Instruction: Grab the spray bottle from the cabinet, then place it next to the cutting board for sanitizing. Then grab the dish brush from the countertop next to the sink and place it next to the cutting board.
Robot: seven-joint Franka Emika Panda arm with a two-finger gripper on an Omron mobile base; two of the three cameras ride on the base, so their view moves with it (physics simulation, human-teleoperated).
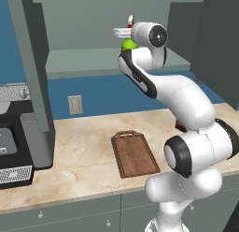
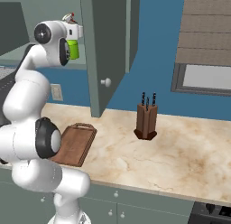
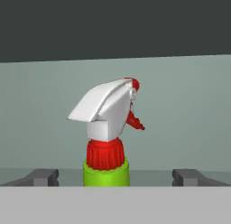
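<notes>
The spray bottle (image 3: 107,142) stands on the cabinet (image 1: 84,62) shelf, between the gripper's (image 3: 115,175) wide-open jaws, not yet held. Nothing sits beside the cutting board (image 1: 134,154) mid-countertop (image 1: 84,156). Both jobs seem left.

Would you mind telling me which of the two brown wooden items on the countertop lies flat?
The cutting board, lying flat on the countertop with a handle loop at its far end; the knife block stands upright with dark handles sticking out on top.
</notes>
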